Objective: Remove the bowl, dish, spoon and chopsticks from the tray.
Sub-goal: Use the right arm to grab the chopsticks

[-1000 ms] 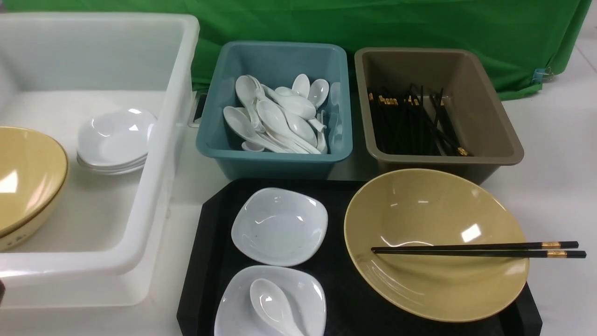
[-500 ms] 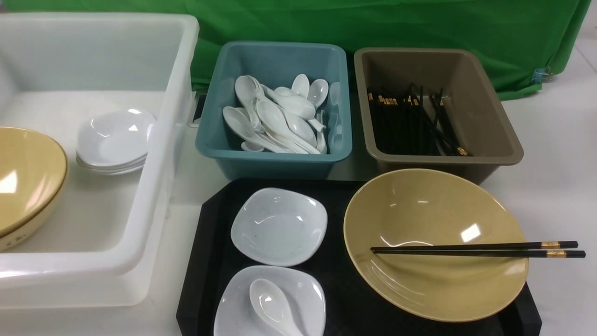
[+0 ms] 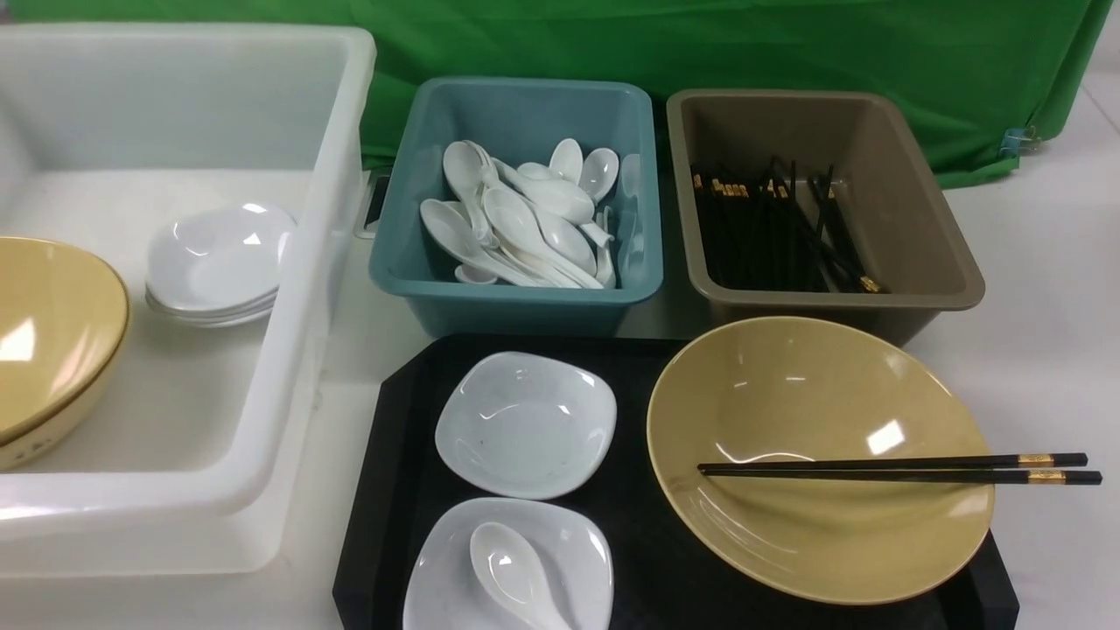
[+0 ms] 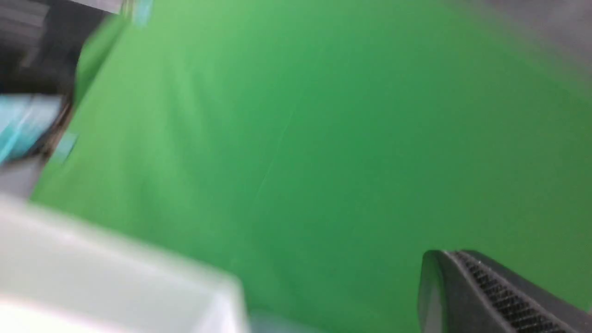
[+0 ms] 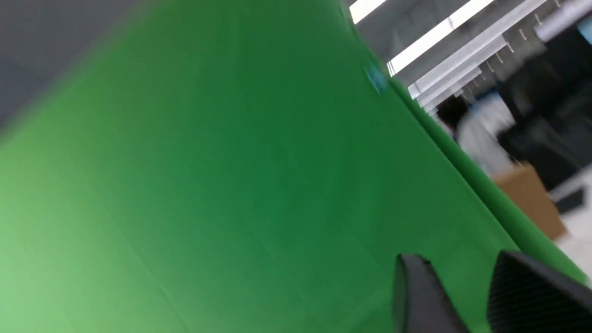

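The black tray (image 3: 647, 542) lies at the front centre. On its right stands the mustard-yellow bowl (image 3: 787, 394), with the black chopsticks (image 3: 892, 468) laid across it, gold-banded ends sticking out to the right. On its left are two white dishes, a far one (image 3: 525, 424) and a near one (image 3: 569, 542) that holds the white spoon (image 3: 503, 560). Neither arm shows in the front view. My left gripper (image 4: 437, 259) is shut on nothing, facing the green cloth. My right gripper (image 5: 455, 261) shows a gap between its fingers with nothing in it.
A big white tub (image 3: 346, 131) on the left holds stacked white dishes (image 3: 219, 258) and a yellow bowl (image 3: 52, 332). Behind the tray stand a teal bin (image 3: 516, 299) of spoons and a brown bin (image 3: 831, 302) of chopsticks. Green cloth (image 3: 700, 44) hangs behind.
A dark bit at the front view's lower left edge has gone out of sight. Nothing on the tray has moved.
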### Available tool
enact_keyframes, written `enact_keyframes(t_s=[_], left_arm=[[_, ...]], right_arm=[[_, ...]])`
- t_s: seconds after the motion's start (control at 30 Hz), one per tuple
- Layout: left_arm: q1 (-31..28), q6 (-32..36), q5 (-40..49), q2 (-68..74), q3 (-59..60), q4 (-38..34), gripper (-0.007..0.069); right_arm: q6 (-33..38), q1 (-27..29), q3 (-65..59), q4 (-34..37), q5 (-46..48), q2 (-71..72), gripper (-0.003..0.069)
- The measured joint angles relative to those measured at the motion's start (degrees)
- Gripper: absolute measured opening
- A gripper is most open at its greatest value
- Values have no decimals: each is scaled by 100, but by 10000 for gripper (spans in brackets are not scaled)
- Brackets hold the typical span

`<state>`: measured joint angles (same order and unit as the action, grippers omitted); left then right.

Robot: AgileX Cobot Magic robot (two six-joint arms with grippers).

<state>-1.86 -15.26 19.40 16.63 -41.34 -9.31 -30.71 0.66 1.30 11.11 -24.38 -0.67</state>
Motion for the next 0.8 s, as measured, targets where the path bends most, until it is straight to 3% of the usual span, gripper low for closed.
enact_keyframes(t_s=[0.07, 0.13, 0.17, 0.2, 0.27, 0.43, 0.57, 0.63, 0.73, 0.8], left_arm=[[0, 650, 1174, 726, -505, -162, 3], [0, 1118, 1838, 1238, -724, -370, 3], [0, 1439, 2219, 1541, -804, -481, 3], [0, 1576, 2329, 1661, -823, -527, 3], [0, 2318, 2872, 2343, -857, -651, 3], [0, 3041, 3277, 3391, -857, -1102, 3], [105, 3737, 3535, 3930, -857, -2078, 3], [240, 3861, 3540, 4041, -857, -2228, 0], [994, 3924, 3540, 4402, -919, -2234, -8], [1782, 3585, 3566, 4748, -1095, -1929, -9]], right_arm=[[-66, -178, 897, -862, 1636, -265, 71], [173, -367, 1549, -1311, 2750, -677, 30], [689, -596, 2169, -1495, 3768, -1163, 10], [766, -632, 2255, -1495, 3906, -1163, 8], [1598, -1103, 3230, -1545, 5446, -2295, -2], [2867, -2067, 4834, -1559, 7941, -4721, -6], [4310, -2567, 5880, -1446, 8855, -6508, -8], [4639, -2669, 6129, -1408, 8938, -6910, -8], [5104, -2824, 6648, -1384, 8948, -7748, 18], [5363, -2858, 6816, -1385, 8936, -8252, 99]])
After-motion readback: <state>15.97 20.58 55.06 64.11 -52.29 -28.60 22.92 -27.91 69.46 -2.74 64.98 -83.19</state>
